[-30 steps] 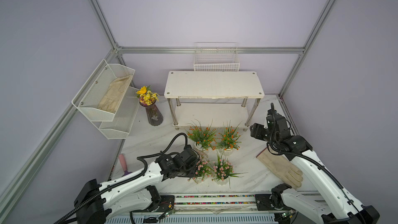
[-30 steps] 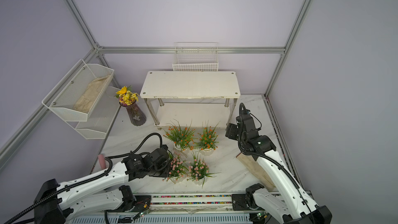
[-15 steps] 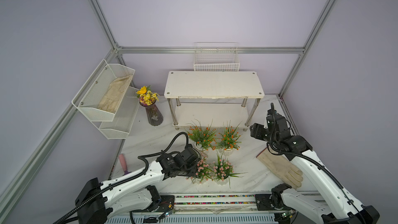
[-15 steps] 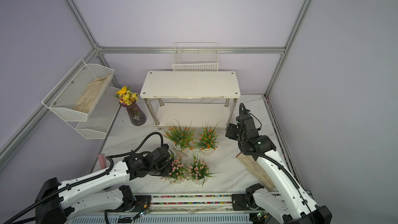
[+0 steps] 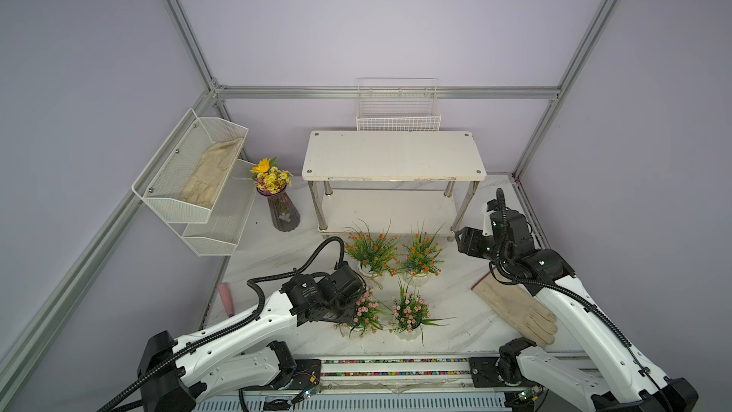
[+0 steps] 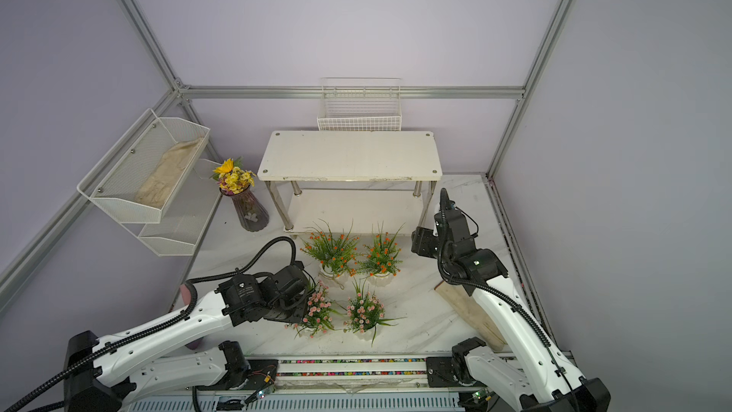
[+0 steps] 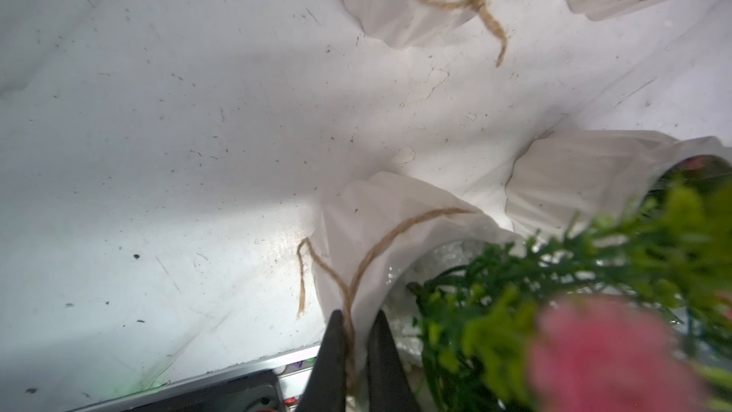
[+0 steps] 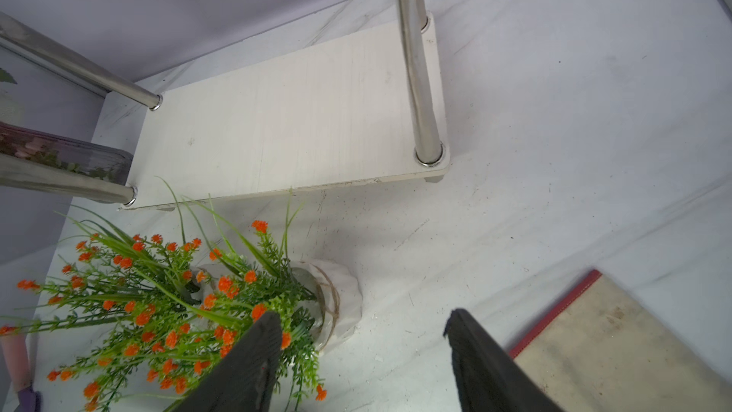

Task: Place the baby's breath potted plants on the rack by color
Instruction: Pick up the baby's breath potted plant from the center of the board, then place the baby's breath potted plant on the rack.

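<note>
At the lower centre of both top views, the left gripper [image 7: 353,326] is pinched tight on the rim and twine of the left pink plant [image 5: 364,313], whose pot is lifted slightly off the tabletop [image 5: 277,255] just beside the right pink plant [image 5: 410,311]. Above them in the frame, the left orange plant [image 5: 372,249] and the right orange plant [image 5: 422,251] stand before the rack [image 5: 392,154]. At centre right, the right gripper [image 8: 362,323] hangs with jaws apart and empty, near the right orange plant
</note>
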Available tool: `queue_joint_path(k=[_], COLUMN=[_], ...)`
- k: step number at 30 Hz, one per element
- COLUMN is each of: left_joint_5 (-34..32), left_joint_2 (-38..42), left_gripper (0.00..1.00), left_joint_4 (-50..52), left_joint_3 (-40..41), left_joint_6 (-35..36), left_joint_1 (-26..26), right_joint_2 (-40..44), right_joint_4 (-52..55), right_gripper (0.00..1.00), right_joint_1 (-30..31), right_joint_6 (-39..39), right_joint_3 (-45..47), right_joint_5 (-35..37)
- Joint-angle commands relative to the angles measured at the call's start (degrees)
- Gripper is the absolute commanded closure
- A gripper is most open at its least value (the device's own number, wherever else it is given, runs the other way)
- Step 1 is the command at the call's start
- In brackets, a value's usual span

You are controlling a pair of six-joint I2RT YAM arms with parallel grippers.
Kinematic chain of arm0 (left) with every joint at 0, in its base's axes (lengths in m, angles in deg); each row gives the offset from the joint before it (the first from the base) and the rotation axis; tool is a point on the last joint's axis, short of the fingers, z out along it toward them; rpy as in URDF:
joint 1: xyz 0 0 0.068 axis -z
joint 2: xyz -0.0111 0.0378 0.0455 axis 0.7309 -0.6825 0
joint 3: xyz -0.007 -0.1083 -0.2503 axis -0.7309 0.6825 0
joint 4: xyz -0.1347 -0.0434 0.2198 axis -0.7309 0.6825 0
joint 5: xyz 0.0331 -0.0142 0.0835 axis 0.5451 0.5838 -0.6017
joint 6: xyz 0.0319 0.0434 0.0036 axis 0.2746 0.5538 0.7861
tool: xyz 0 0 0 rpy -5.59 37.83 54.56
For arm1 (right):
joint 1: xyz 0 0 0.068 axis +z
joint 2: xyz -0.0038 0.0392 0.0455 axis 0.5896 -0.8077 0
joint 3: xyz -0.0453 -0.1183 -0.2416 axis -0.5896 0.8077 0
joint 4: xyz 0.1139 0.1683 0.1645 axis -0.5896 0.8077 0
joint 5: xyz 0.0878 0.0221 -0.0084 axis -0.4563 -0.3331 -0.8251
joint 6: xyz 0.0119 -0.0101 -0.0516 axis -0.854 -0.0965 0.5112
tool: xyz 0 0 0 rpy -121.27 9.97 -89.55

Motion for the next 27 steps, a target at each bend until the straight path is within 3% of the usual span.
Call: queue_joint_path(k=[1,8,13,14,15,21,27], left_joint_5=[-3.6,-4.4,-3.6,-3.4,-2.9,-1.8,-1.1], left_joint_2=[1.9,0.2,-2.5,-3.0,-3.5,-6.2,-9.4], left_gripper=[1.0,1.0,1.0,1.0,1.0,1.0,1.0], left_joint_4=[3.0,8.7,11.9,12.4,12.9,15.0,17.0], left_joint_3=[-9.0,-20.8,-30.4,-32.0,-33.8,-43.4,-52.6], left_joint_6=[1.9,5.9,9.6,10.3,10.9,14.0,17.0], left_joint_1=[0.2,-1.0,-3.1,-3.5,-4.1,-6.7,-8.2], right_joint_2=[1.5,4.7,3.6,3.1,2.3,0.6,-0.6], right_joint_4=[-3.1,-7.3,-8.9,-8.9,-9.2,-11.6,-12.4], right_gripper=[0.31,0.28,0.27,0.07,0.03,0.05,0.03], right_joint_1=[0.7,3.5,7.7,8.6,9.6,14.1,22.8], right_joint_6=[2.4,4.2,4.5,4.5,4.5,6.0,9.0], right_joint_3=[0.7,1.0,0.1,-0.2,-0.6,-0.9,-1.3], right_joint_5=[-4.1,-9.9,-7.9,-7.2,-6.3,-5.0,-1.4])
